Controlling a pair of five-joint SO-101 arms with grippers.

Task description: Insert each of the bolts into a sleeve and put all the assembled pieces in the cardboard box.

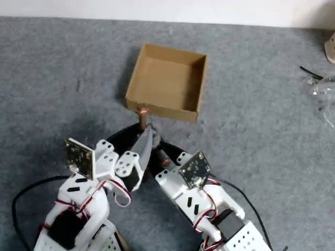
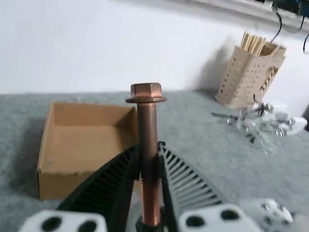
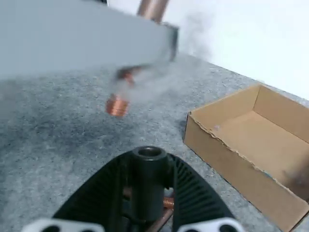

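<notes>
Observe bolt (image 2: 147, 121) pinched upright, head up, in left gripper (image 2: 147, 154), just in front of near wall of cardboard box (image 2: 72, 179). Observe black sleeve (image 3: 147, 188) clamped upright, open bore up, in right gripper (image 3: 147, 164), close to bolt's threaded end, not touching, both held over grey table (image 1: 261, 130)

I see a copper-coloured bolt (image 2: 147, 121) between the black, ribbed fingers (image 2: 186, 181) of my left hand (image 2: 148, 151). The sleeve (image 3: 147, 188) in my right hand (image 3: 148, 164) is dark grey, almost black. The cardboard box (image 1: 167, 110) is plain tan-brown. The tabletop (image 1: 261, 130) is speckled grey, and the holder (image 2: 248, 72) at the upper right of the left wrist view is pale beige, patterned with small holes
</notes>
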